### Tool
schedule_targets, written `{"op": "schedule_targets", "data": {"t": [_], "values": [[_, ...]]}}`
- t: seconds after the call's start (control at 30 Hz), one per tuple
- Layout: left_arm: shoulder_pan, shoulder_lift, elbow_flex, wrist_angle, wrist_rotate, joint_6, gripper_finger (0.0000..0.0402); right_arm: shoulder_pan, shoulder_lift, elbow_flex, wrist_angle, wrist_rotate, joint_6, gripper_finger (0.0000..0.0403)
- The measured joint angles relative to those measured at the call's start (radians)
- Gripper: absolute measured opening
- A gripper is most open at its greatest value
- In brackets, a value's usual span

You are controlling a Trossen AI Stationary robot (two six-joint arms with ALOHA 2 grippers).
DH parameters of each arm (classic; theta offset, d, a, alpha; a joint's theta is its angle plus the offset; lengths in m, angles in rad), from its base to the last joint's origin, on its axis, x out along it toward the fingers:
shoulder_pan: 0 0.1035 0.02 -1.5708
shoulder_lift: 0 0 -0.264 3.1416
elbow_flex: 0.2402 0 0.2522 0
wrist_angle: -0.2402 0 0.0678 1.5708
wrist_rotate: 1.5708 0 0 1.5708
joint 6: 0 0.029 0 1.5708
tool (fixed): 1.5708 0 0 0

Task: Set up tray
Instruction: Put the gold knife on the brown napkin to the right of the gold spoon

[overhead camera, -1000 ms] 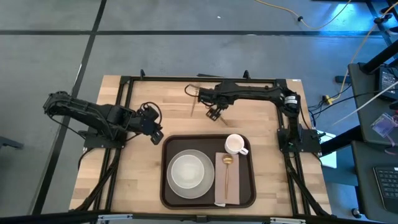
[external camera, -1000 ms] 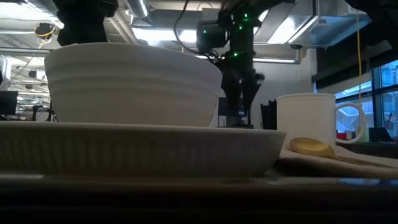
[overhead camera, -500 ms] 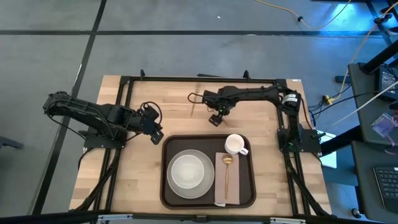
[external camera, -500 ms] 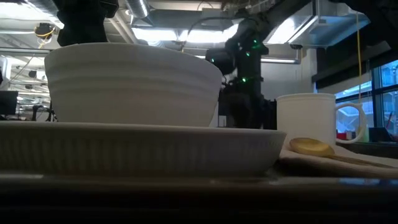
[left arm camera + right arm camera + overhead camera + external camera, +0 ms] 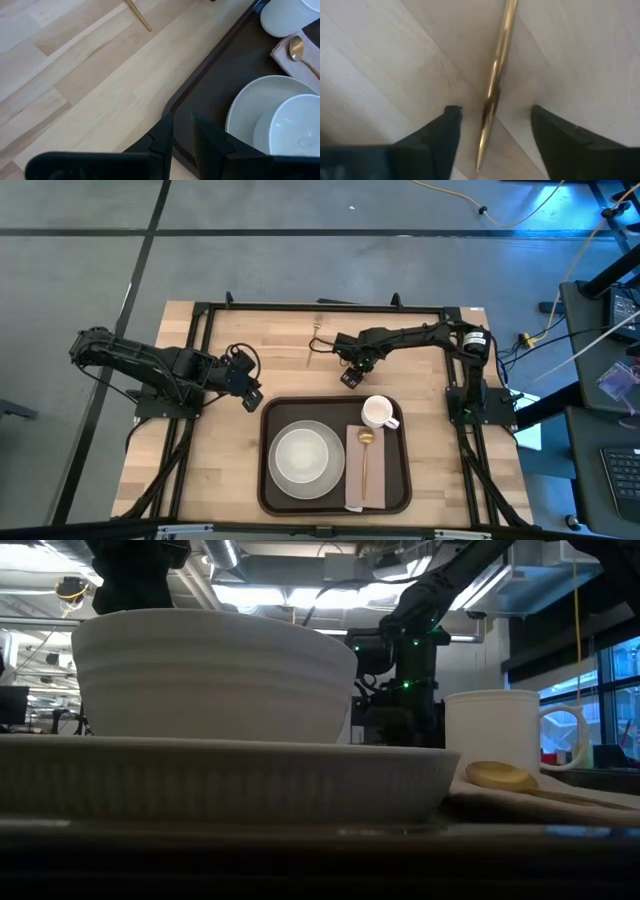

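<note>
The dark brown tray [image 5: 335, 492] lies at the table's near middle. It holds a white bowl [image 5: 301, 456] on a white plate [image 5: 239, 102], a beige napkin [image 5: 375, 480] with a gold spoon [image 5: 365, 442] on it, and a white mug [image 5: 378, 412]. A thin gold utensil [image 5: 312, 347] lies on the wood beyond the tray. My right gripper [image 5: 350, 375] points down, low over the wood; its open fingers stand on either side of a gold handle [image 5: 496, 80] without touching it. My left gripper [image 5: 183, 132] hovers off the tray's far left corner [image 5: 172, 102], with a narrow gap between its fingers and nothing in it.
Black frame rails [image 5: 320, 307] run along the table's far edge and down both sides. Bare wood lies left of the tray [image 5: 215, 460] and along the far side. In the low view the plate's rim hides my right gripper's fingertips.
My right gripper has come down toward the wood and a little toward the tray, tipping until it points straight down. My left arm has kept still, and nothing on the tray has moved.
</note>
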Motion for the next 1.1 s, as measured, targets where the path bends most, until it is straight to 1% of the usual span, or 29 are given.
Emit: {"op": "schedule_targets", "data": {"t": [0.23,0.43,0.53,0.67,0.77,0.9,1.0,1.1], "values": [[0.000,0.000,0.000,0.001,0.001,-0.005,0.0059,0.000,0.000,-0.004,0.017,0.007,-0.004,0.0124],[0.000,0.000,0.000,0.001,0.001,-0.008,0.0059,-0.001,0.000,-0.006,0.018,0.015,-0.006,0.0046],[0.000,0.000,0.000,0.001,0.001,-0.008,0.0059,0.000,0.000,-0.006,0.016,0.021,0.001,0.0015],[0.000,0.000,0.000,0.001,0.001,-0.008,0.0059,0.000,0.000,-0.004,0.012,0.027,0.001,0.0011],[0.000,0.000,0.000,0.000,0.002,-0.008,0.0059,-0.001,0.007,0.027,-0.021,0.012,-0.003,0.0011],[0.000,0.000,0.000,0.000,0.003,-0.003,0.0059,-0.001,0.020,0.112,-0.098,-0.003,-0.004,0.0011],[0.000,0.000,0.000,0.000,0.003,0.000,0.0059,0.001,0.024,0.189,-0.114,-0.044,-0.009,0.0011],[0.000,0.000,0.000,-0.001,0.003,0.023,0.0059,0.002,0.021,0.264,-0.152,-0.107,-0.006,0.0010]]}}
